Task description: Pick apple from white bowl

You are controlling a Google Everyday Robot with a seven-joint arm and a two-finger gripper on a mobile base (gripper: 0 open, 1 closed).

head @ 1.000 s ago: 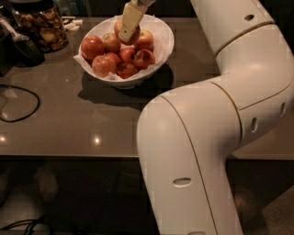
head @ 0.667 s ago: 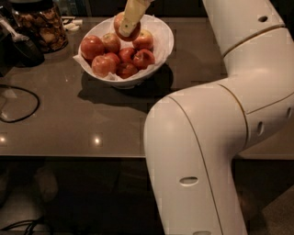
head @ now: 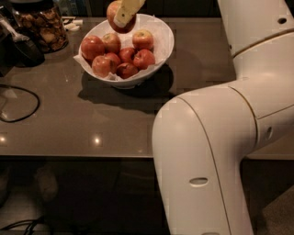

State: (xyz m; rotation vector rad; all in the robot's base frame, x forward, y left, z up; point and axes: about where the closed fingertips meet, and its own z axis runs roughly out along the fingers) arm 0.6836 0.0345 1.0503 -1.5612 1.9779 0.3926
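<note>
end effector (head: 121,19) grips apple (head: 111,11) over white bowl (head: 161,45) w/ jar (head: 43,27) nearby.

Count: apples (head: 127,55) in white bowl (head: 164,39), 8 visible. Apple (head: 111,11) clamped in tool (head: 123,14), above the bowl's far rim, 1. White bowl, 1. Glass snack jar (head: 43,27), 1.

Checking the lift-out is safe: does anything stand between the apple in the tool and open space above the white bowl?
Nothing visible does. The tool holds the apple over the white bowl's far rim; the other apples lie lower, inside it, and the snack jar stands aside.
</note>
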